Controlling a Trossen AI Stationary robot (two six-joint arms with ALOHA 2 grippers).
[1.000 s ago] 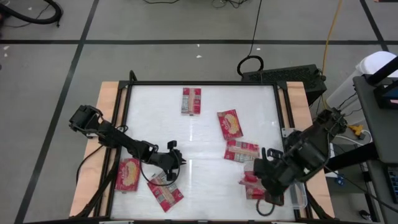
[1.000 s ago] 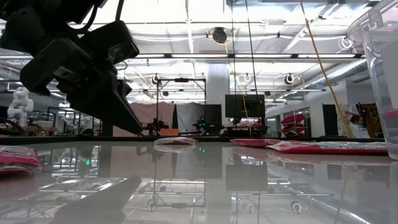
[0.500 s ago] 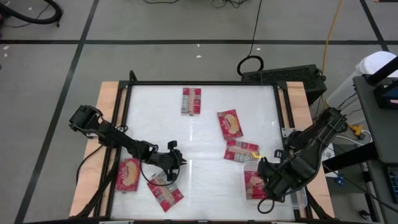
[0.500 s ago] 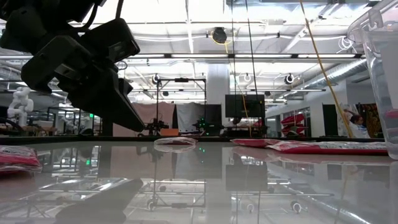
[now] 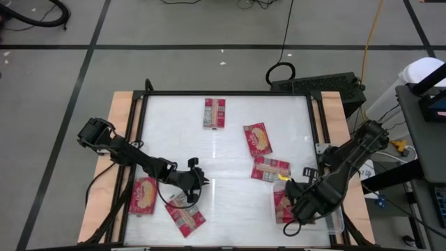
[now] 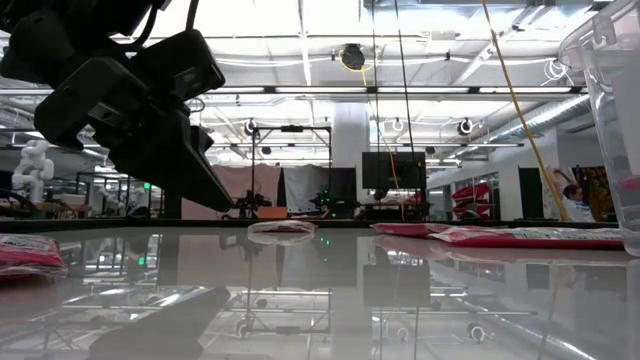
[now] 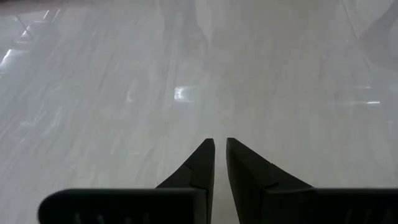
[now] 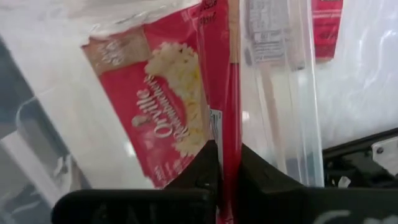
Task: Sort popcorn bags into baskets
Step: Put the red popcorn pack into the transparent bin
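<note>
The right pincer (image 8: 225,163), clamped on a popcorn bag (image 8: 231,93), has carried it over the basket (image 5: 337,222) at five o'clock; release looks next. The left pincer (image 7: 220,155) waits, together.

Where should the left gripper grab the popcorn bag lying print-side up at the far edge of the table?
Judging by its pose, take that popcorn bag by a short end. It lies flat, long axis running away from the robot, clear of other packets, so coming straight down over the near end should suit. The left gripper sits well short of it.
</note>
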